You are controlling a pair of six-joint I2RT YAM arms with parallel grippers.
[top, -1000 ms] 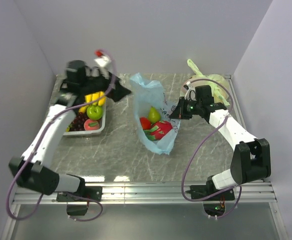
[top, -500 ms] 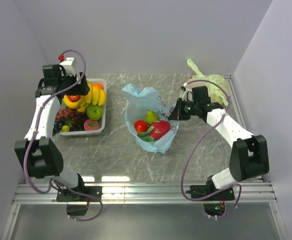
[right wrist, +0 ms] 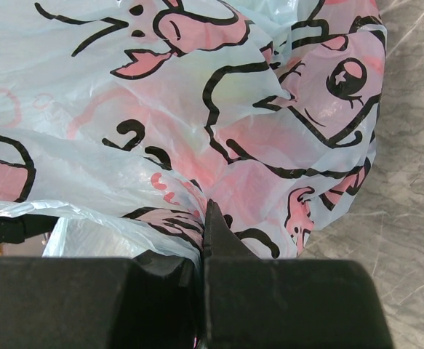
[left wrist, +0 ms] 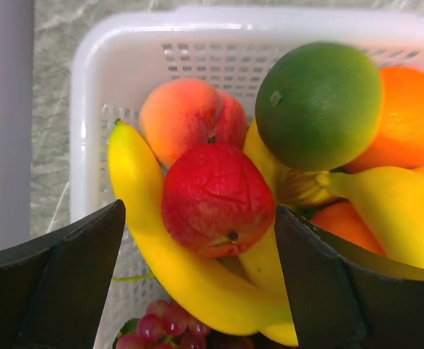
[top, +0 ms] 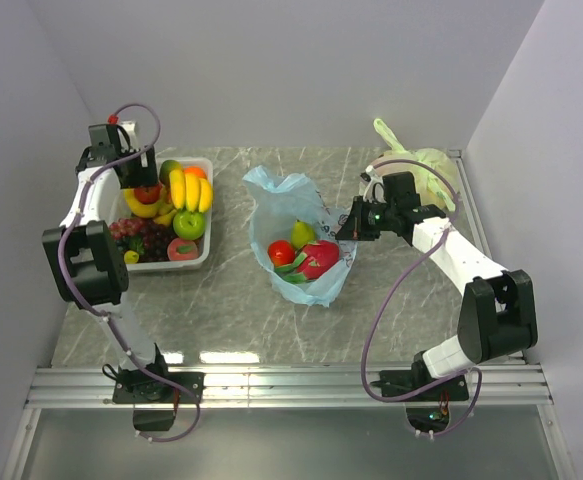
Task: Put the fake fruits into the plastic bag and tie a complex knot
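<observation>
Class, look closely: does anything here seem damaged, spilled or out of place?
The red fruit on the bananas in the white basket looks creased and dented, unlike the smooth green fruit beside it. Nothing looks spilled.

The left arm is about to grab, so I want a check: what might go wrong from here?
The red apple perches on curved bananas in the basket, between the fingers of the open left gripper. Closing might roll it away or pinch a banana too.
The right gripper is shut on just a thin fold of the plastic bag. If it slips, the mouth may sag closed.
</observation>
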